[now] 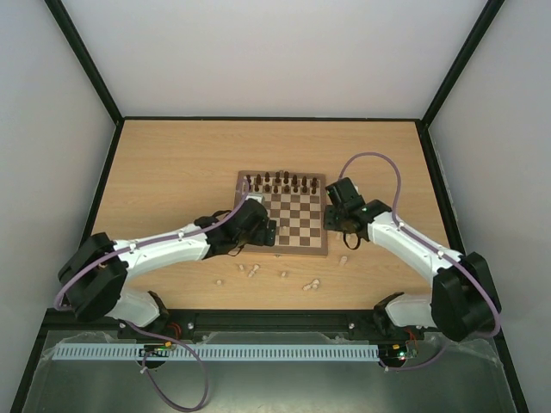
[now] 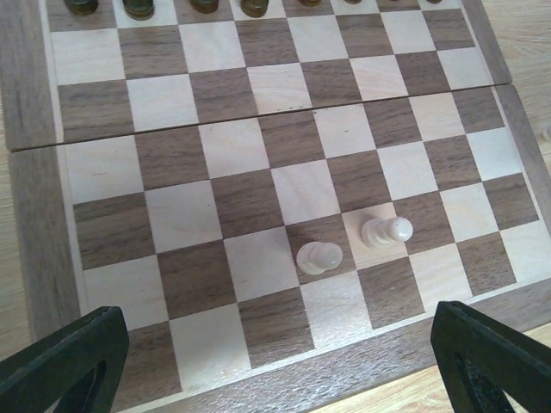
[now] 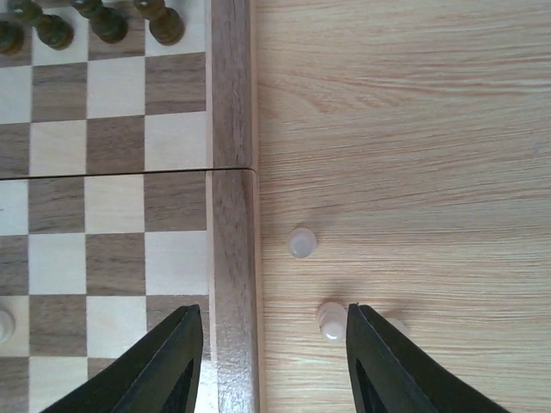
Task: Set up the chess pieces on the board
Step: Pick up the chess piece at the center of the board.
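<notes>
Left wrist: we see left gripper (image 2: 275,335) agape over two chess pieces (image 2: 319,258), lower centre of the board (image 2: 34,215); right gripper (image 3: 274,314) — fingers apart.

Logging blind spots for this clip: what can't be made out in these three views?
Top view: the loose white pieces off the board are too small to tell their kinds; the left arm's fingers cover the board's near-left part.
Left wrist view: the dark pieces are cut off by the top edge.
Right wrist view: one pale piece is mostly hidden behind the right arm's finger; another is cut off at the left edge.
</notes>
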